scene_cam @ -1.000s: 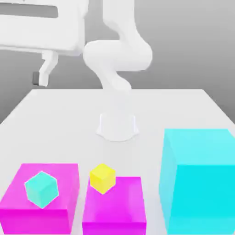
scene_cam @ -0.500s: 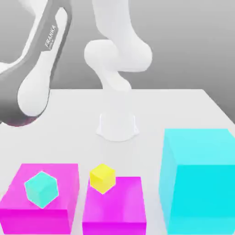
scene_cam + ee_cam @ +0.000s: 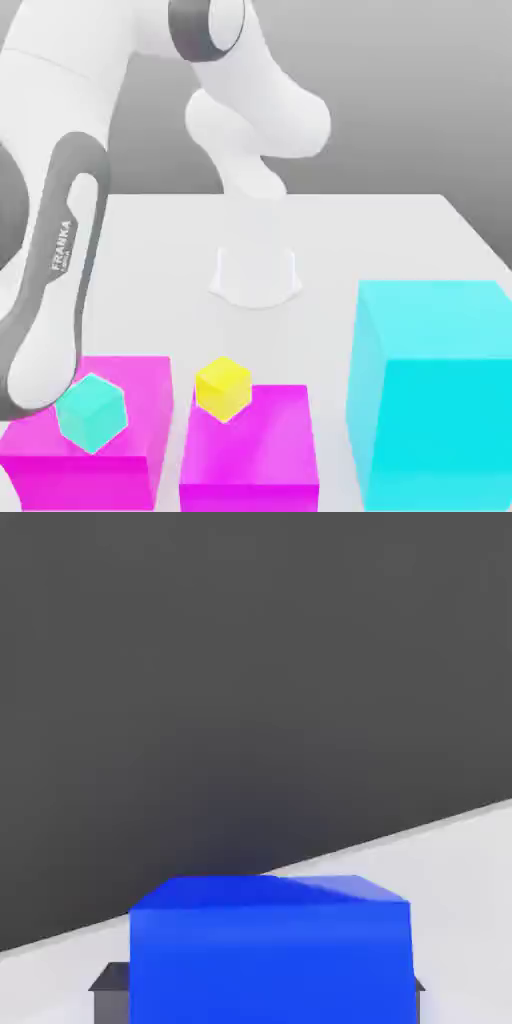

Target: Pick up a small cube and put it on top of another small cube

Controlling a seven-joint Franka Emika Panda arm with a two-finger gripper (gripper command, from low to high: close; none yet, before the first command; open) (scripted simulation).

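Observation:
In the hand view a blue cube (image 3: 270, 942) sits right between the dark fingertips (image 3: 108, 982) of my gripper (image 3: 256, 994), which is shut on its two sides, at the edge of the white table. A small teal cube (image 3: 92, 412) rests on the left magenta block (image 3: 135, 385) in the exterior view. A small yellow cube (image 3: 222, 387) stands at the far edge of the second magenta block (image 3: 250, 445).
A tall cyan block (image 3: 435, 385) stands at the exterior view's right. The arm's white base (image 3: 256, 275) is mid-table. A long arm link (image 3: 55, 300) reaches down on the exterior view's left, in front of the left magenta block's corner.
The arm has swung over and down along the exterior view's left side, and its link now hangs by the left magenta block. The teal and yellow cubes have not moved.

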